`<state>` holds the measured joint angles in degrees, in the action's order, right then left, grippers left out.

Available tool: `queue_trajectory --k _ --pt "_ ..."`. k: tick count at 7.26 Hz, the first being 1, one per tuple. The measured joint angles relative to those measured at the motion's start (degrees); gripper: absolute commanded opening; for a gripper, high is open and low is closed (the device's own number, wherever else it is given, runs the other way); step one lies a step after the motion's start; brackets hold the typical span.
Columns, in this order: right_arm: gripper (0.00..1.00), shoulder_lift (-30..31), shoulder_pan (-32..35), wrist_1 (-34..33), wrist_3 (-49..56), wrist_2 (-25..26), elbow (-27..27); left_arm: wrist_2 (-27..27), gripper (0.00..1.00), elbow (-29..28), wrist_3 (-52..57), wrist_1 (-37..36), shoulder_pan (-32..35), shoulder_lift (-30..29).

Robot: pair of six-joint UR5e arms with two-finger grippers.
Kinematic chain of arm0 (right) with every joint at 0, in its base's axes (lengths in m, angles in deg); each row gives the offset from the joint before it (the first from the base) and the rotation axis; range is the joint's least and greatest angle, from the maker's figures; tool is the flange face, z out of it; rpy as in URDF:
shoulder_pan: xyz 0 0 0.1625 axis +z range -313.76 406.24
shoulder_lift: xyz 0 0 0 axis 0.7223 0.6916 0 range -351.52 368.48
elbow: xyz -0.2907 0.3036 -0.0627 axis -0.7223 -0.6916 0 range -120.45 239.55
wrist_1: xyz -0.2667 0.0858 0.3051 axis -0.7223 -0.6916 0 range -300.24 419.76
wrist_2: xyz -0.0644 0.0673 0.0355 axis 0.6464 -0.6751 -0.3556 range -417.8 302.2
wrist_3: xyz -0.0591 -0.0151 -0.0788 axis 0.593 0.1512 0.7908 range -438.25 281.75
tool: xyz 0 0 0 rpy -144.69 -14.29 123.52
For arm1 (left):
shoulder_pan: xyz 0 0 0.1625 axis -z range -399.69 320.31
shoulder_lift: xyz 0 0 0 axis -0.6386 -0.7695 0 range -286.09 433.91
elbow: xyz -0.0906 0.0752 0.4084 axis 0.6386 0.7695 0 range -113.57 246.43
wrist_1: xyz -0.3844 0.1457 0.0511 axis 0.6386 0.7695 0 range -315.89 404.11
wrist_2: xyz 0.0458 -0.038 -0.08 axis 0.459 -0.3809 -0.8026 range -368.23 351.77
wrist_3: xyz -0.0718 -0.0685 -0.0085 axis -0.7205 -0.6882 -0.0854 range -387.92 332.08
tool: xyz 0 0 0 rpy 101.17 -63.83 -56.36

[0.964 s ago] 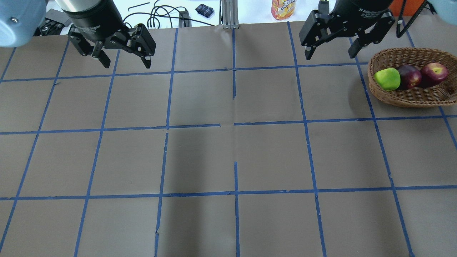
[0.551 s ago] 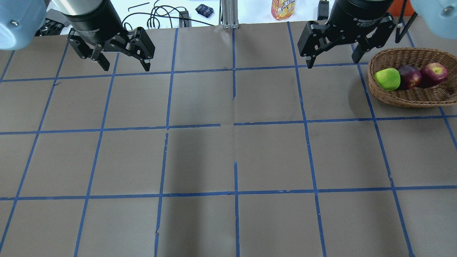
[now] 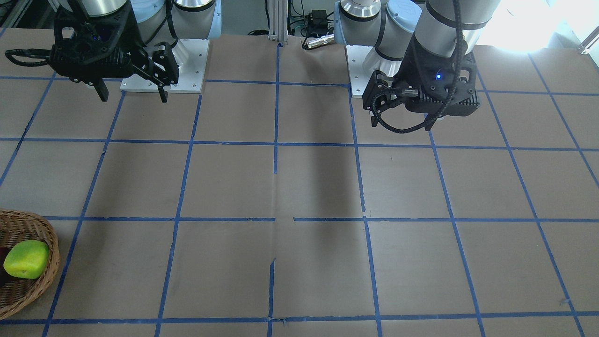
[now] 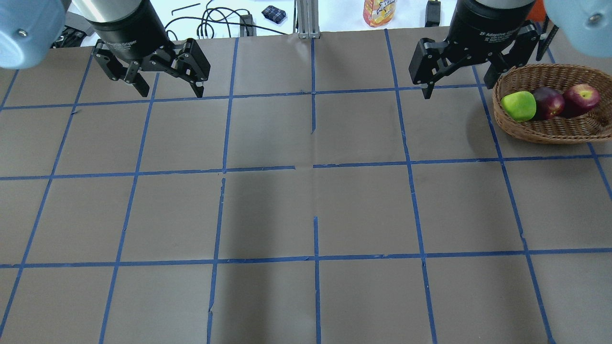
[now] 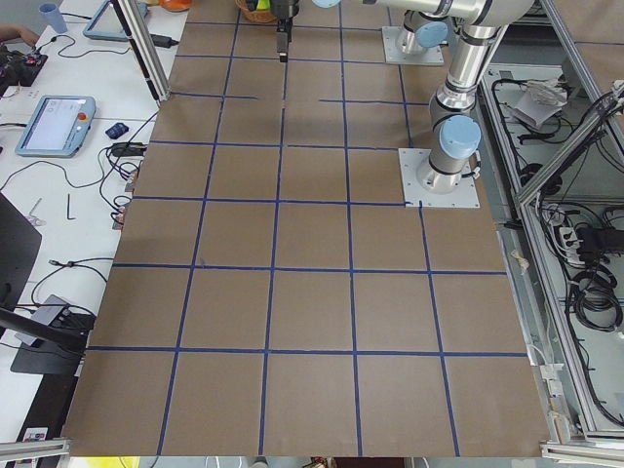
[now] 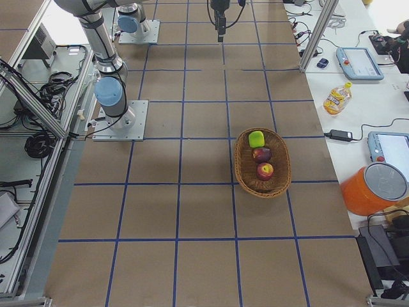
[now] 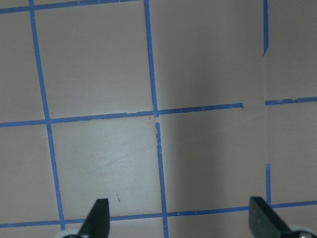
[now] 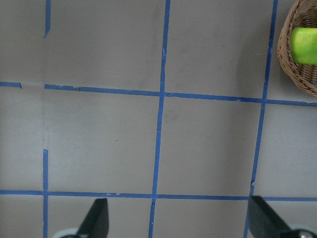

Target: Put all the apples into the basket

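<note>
My left gripper (image 4: 170, 91) and right gripper (image 4: 459, 90) hang above the worktop (image 4: 306, 200), pointing down, jaws released and empty.

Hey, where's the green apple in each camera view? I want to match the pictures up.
Front-facing: green apple at the lower left edge, in the basket.
Overhead: green apple upper right, leftmost of three.
Exterior left: too small to tell.
Exterior right: green apple centre, at the basket's upper end.
Left wrist: not in it.
Right wrist: green apple top right corner.
Shared landmark: the basket holding it.
</note>
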<state>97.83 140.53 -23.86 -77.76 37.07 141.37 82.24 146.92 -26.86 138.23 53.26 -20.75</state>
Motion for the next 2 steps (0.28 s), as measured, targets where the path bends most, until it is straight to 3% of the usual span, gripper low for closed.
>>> queue_trajectory --k 2 --pt "1.00 0.03 -0.02 0.09 0.15 0.05 -0.01 0.04 1.00 0.22 0.00 -0.05 -0.03 0.09"
